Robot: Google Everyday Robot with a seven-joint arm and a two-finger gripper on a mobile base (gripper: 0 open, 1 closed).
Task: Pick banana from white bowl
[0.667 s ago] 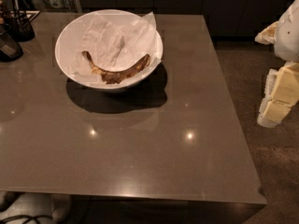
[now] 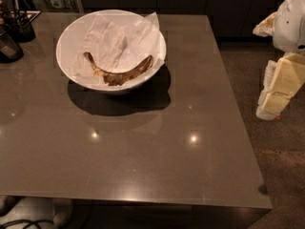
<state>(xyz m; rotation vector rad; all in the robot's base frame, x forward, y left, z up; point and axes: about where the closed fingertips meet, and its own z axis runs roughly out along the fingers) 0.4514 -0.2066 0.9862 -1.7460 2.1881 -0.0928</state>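
The banana (image 2: 121, 73), dark brown and curved, lies in the white bowl (image 2: 71, 37) on crumpled white paper (image 2: 119, 37). Its thin stem points to the upper left. The bowl stands on the far left part of the grey-brown table (image 2: 143, 147). My gripper (image 2: 275, 92), cream-coloured and pointing down, hangs off the table's right edge, far to the right of the bowl and apart from the banana. It holds nothing that I can see.
Dark containers (image 2: 12, 30) stand at the table's far left corner. The white arm housing (image 2: 290, 18) sits above the gripper at the right. The floor (image 2: 281, 166) lies to the right of the table. Dark cabinets run along the back.
The gripper has shifted slightly up and to the left. The bowl and banana have not moved.
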